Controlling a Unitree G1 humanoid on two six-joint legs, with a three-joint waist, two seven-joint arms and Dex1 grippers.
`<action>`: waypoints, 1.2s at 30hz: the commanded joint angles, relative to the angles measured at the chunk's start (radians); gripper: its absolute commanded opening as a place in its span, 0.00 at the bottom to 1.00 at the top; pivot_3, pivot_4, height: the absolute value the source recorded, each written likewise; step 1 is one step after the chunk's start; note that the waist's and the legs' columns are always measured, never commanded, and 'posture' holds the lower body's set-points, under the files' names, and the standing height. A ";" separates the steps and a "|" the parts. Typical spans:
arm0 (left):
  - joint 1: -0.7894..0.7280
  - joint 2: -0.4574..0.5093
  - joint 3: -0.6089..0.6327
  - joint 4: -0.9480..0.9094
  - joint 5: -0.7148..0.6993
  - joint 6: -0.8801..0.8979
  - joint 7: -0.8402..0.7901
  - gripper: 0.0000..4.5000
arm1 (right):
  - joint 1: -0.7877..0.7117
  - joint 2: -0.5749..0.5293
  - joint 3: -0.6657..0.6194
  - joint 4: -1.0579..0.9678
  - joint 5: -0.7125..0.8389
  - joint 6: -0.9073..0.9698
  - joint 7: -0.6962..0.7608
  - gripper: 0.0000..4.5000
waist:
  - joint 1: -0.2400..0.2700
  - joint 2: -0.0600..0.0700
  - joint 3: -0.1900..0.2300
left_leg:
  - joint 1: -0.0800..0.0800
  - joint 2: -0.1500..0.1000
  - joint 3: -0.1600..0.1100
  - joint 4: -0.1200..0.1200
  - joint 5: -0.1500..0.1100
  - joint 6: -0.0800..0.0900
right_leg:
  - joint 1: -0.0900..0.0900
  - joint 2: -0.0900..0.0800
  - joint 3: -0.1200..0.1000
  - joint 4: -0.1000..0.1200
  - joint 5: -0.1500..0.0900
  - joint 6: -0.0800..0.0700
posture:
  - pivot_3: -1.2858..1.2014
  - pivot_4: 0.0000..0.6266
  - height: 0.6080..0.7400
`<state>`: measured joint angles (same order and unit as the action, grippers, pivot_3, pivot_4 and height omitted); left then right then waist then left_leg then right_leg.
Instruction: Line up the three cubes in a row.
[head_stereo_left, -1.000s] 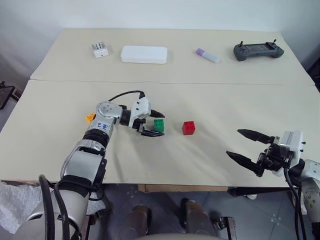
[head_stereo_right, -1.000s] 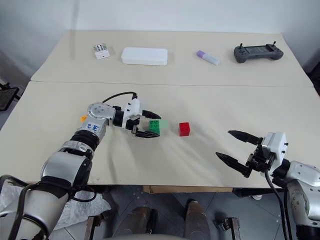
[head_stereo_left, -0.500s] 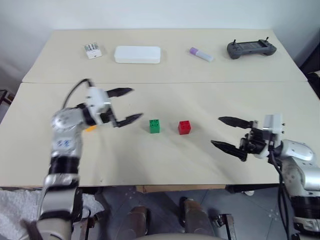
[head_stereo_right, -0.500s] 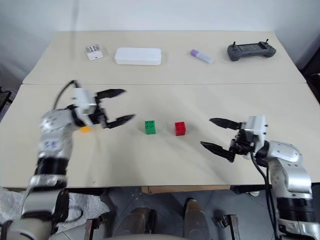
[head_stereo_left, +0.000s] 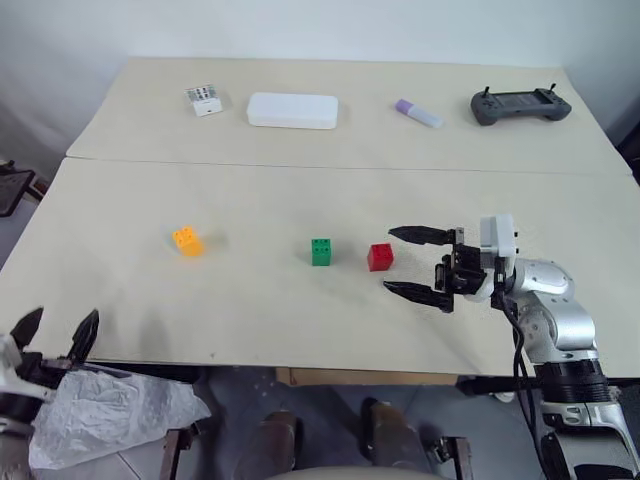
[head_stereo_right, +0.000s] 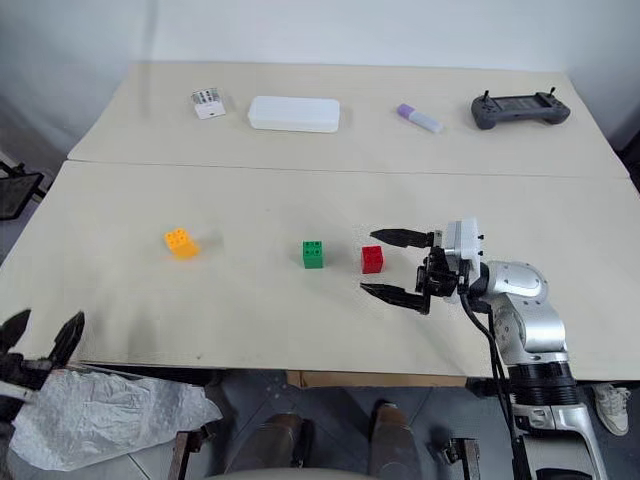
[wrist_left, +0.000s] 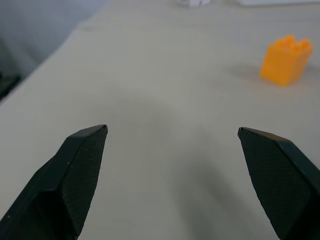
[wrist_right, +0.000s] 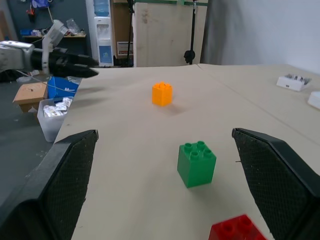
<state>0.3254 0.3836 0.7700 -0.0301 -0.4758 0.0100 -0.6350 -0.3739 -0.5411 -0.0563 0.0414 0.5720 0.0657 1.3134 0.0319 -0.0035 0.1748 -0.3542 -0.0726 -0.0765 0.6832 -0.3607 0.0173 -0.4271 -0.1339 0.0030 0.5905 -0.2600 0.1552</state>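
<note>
Cubes sit mid-frame on the desk (head_stereo_left: 300, 310): green cube (head_stereo_left: 321, 251) beside red cube (head_stereo_left: 379, 257), orange-yellow cube (head_stereo_left: 186, 240) far left. Right end effector (head_stereo_left: 417, 265) gapes by red; left end effector (head_stereo_left: 58, 335) gapes lower left. Next, likely closing the orange-yellow gap.

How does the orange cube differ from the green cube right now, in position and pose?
The orange cube sits alone well off to the left, while the green cube stands close beside the red cube. The orange one is turned at an angle; the green one sits squarer to the table edge. Both rest upright on the table, studs up, untouched by either claw.
</note>
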 joint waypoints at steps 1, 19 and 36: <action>-0.003 -0.017 -0.067 -0.129 -0.019 0.017 0.034 0.98 | -0.003 -0.018 -0.043 -0.014 0.011 -0.018 -0.002 1.00 | 0.000 -0.001 0.000 | 0.000 0.000 0.000 0.000 0.000 0.000 | 0.000 0.000 0.000 0.000 0.000 0.000 | 0.52 0.24 1.00; -0.371 -0.183 -0.386 -0.192 0.258 0.237 0.601 0.98 | 0.085 -0.038 -0.064 -0.074 0.007 -0.002 -0.048 1.00 | -0.008 0.000 -0.001 | 0.000 0.003 0.003 0.000 -0.001 -0.002 | -0.002 0.005 0.001 0.003 0.000 0.000 | 0.52 0.24 1.00; -0.506 -0.221 -0.509 -0.144 0.302 0.341 0.686 0.86 | 0.133 -0.036 -0.072 -0.142 0.016 0.021 -0.104 1.00 | -0.008 0.000 -0.001 | 0.000 0.003 0.003 0.000 -0.001 -0.002 | -0.002 0.005 0.001 0.002 0.000 0.000 | 0.52 0.24 1.00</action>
<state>-0.1755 0.1654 0.2556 -0.1175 -0.1885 0.3470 0.0280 -0.2456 -0.5707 -0.1062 -0.0562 0.5713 0.0891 1.2156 0.0240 -0.0038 0.1741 -0.3543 -0.0700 -0.0738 0.6830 -0.3612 0.0154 -0.4289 -0.1294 0.0037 0.5927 -0.2599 0.1554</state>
